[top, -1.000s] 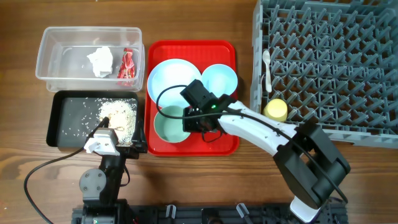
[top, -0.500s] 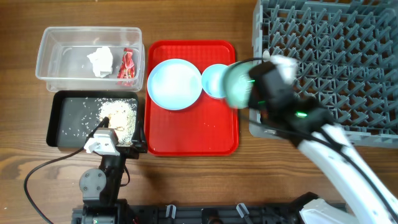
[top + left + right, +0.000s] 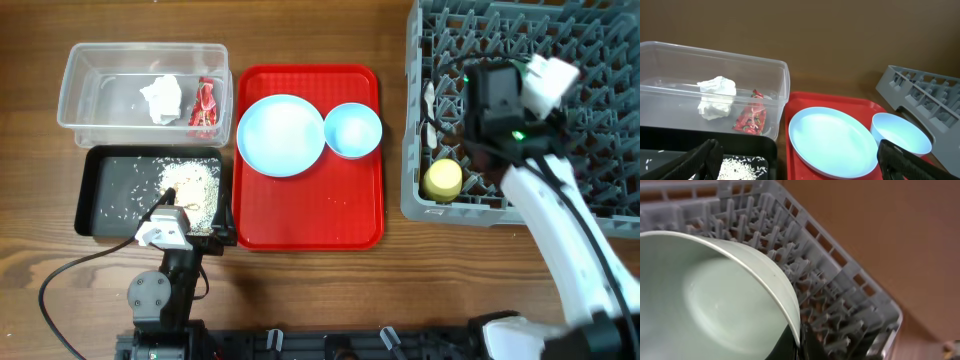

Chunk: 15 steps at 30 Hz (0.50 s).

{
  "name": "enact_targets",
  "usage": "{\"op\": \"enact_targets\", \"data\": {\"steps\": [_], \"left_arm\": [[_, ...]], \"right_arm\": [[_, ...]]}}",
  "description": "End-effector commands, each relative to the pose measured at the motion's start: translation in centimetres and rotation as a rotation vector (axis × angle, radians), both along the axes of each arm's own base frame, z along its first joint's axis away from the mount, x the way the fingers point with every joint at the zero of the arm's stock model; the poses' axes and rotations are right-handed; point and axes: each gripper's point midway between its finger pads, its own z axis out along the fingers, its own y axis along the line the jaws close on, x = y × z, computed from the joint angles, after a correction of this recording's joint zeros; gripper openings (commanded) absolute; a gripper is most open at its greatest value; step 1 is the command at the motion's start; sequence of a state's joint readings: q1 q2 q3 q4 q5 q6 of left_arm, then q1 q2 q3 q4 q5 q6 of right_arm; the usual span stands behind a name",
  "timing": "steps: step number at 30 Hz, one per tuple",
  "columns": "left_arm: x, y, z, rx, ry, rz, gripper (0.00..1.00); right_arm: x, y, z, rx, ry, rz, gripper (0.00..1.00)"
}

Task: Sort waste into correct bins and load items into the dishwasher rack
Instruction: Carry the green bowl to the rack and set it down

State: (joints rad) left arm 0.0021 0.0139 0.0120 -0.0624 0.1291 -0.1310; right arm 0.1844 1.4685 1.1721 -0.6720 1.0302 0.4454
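The right gripper point(image 3: 801, 344) is clamped on the rim of the green bowl point(image 3: 715, 295) — the bowl tilts up and away from the fingers, over the pegs of the rack point(image 3: 840, 292). The left gripper point(image 3: 797, 162) stands wide apart, holding nothing. Ahead of its fingers lie the plate point(image 3: 832, 140) and blue bowl point(image 3: 900, 132) on the red tray point(image 3: 840, 100). Ahead to their left the tub point(image 3: 670, 65) holds tissue point(image 3: 715, 95) and wrapper point(image 3: 751, 120) — rice point(image 3: 745, 167) lies in the black tray point(image 3: 740, 142) beneath them.

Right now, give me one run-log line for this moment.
right gripper: shut on pale green bowl rim, over dishwasher rack | left gripper: open, at black tray | red tray: plate, small blue bowl not yet loaded
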Motion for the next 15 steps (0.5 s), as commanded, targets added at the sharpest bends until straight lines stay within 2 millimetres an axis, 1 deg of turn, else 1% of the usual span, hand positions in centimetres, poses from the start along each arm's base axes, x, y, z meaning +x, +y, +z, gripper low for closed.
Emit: {"op": "enact_targets", "data": {"steps": [1, 3, 4, 7, 10, 13, 15], "left_arm": [[0.0, 0.0, -0.2, 0.018, -0.002, -0.002, 1.0], [0.0, 0.0, -0.2, 0.018, -0.002, -0.002, 1.0], [0.0, 0.0, -0.2, 0.018, -0.002, -0.002, 1.0], [0.0, 0.0, -0.2, 0.019, -0.002, -0.002, 1.0], [0.0, 0.0, -0.2, 0.018, -0.002, -0.002, 1.0], [0.0, 0.0, -0.2, 0.018, -0.002, -0.002, 1.0], [0.0, 0.0, -0.2, 0.018, -0.002, -0.002, 1.0]], "right_arm": [[1.3, -1.1, -1.7, -0.15, 0.161, -0.008, 0.04], [2.0, -0.9, -3.5, -0.169, 0.231, 0.015, 0.05], [2.5, -0.6, -4.7, -0.156, 0.269, 0.041, 0.04], [2.9, 0.4, -7.0, -0.094, 0.323, 0.099, 0.04], [2.9, 1.8, -8.1, -0.056, 0.361, 0.152, 0.04], [2.7, 3.3, -8.4, -0.06, 0.389, 0.197, 0.06], [2.3, 4.4, -8.6, -0.067, 0.412, 0.224, 0.12]]}}
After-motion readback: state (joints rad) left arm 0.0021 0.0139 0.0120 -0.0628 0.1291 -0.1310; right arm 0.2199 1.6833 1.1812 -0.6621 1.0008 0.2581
